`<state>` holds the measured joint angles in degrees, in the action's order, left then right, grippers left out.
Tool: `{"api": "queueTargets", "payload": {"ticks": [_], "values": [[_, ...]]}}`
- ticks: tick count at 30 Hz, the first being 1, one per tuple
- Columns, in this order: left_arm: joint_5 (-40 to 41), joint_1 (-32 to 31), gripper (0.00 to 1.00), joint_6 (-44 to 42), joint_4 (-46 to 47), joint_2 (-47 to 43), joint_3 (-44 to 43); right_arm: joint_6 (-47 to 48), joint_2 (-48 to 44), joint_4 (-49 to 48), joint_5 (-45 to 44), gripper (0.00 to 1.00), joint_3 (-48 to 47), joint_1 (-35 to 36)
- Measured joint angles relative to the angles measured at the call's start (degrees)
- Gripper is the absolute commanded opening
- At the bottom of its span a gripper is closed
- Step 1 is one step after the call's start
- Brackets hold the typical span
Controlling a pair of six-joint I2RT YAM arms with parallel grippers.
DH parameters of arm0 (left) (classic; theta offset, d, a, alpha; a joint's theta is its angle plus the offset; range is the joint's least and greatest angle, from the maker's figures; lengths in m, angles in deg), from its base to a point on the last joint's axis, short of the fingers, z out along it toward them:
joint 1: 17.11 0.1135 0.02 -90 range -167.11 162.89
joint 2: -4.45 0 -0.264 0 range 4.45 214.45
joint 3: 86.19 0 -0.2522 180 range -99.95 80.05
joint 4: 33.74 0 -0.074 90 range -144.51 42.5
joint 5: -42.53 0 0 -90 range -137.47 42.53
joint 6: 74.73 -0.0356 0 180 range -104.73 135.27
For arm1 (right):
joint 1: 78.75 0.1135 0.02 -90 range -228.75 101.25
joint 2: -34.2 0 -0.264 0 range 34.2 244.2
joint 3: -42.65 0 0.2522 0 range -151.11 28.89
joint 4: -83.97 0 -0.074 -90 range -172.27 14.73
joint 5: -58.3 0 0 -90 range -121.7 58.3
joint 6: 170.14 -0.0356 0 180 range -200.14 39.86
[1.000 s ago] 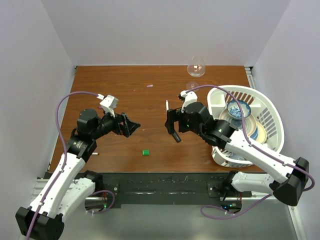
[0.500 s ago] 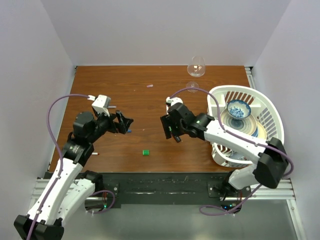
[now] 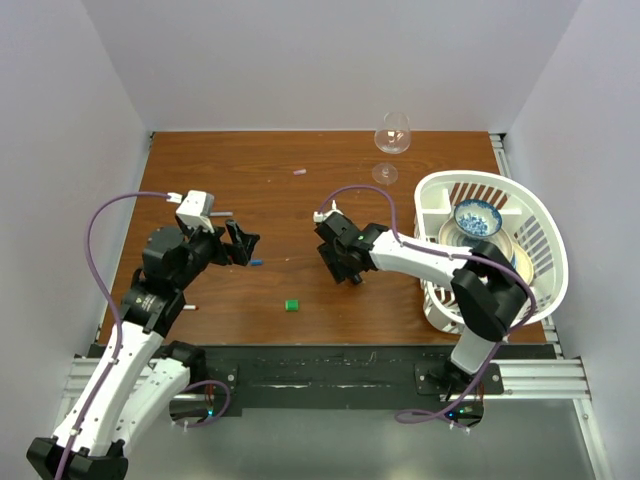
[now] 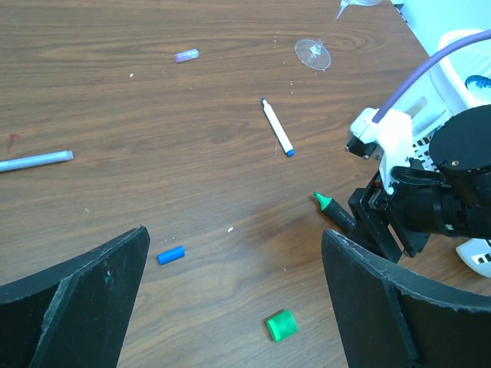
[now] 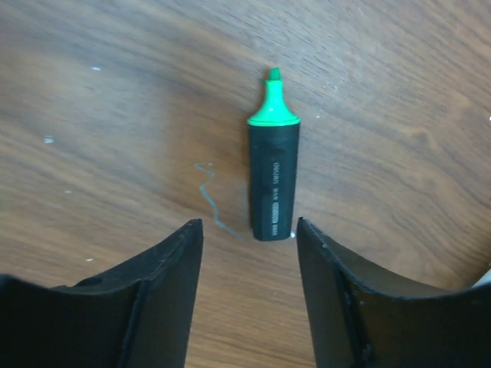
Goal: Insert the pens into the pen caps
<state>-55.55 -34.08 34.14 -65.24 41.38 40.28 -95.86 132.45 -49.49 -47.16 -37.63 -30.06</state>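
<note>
**Asker:** Right fingers first: clamped on anything?

**Me:** No. They stand apart, low over the worktop. The back end of the black marker sits just off their tips. I cannot tell whether either one touches it. The marker lies flat and uncapped, its green tip pointing away from me.

**Asker:** And the other side?

**Me:** My left fingers are spread wide and hold nothing. They hang above the worktop, well apart from the marker.

**Asker:** Where are the caps?

**Me:** The green cap lies between my two arms, toward the near edge. The blue cap is just beside my left fingers. The pink cap lies far back, on its own.

**Asker:** The other pens?

**Me:** The white pen, blue at one end, lies beyond the marker. The grey pen lies off to my left.

**Asker:** Anything else?

**Me:** A wine glass stands near the back edge, and a white basket with bowls in it sits on my right.
</note>
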Motion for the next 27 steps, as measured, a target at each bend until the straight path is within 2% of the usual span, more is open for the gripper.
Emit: {"api": "queueTargets", "payload": {"ticks": [3, 11, 27], "values": [[0.0, 0.0, 0.99, 0.0, 0.0, 0.13, 0.0, 0.81, 0.0, -0.39, 0.66, 0.49, 0.66, -1.27], [0.0, -0.02, 0.99, 0.0, 0.0, 0.24, 0.0, 2.08, -0.07, -4.04, 5.11, 0.47, 3.67, -6.75], [-0.22, -0.04, 0.96, 2.47, 0.09, 1.07, 0.0, 1.86, 0.07, -8.39, 10.14, 0.35, 8.5, -6.73]]}}
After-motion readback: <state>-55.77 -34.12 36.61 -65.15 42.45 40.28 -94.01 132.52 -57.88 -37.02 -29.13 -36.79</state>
